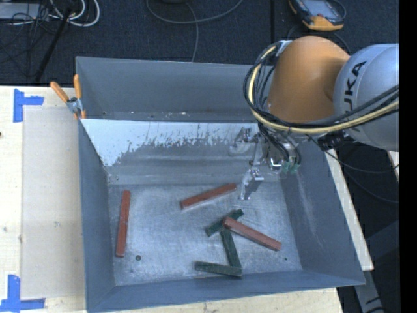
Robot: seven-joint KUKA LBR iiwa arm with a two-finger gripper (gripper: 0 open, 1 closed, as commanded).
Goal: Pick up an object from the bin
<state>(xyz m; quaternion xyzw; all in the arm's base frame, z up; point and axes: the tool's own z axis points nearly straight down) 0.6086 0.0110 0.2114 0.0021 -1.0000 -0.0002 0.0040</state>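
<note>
The gripper (251, 182) hangs at one end of a flat reddish-brown stick (208, 196) lying mid-floor in the grey metal bin (163, 90), toward its right wall. Whether it is open or closed cannot be told.

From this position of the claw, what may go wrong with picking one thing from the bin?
1. The claw is at the right end of the slanted brown stick, not over its middle; grasped there, the stick may tilt and slip out.
2. The claw is near the bin's back wall; a small error might make it scrape the metal.
3. Nearer the front, another brown stick lies across dark green sticks; a pick there may drag the neighbours.
</note>
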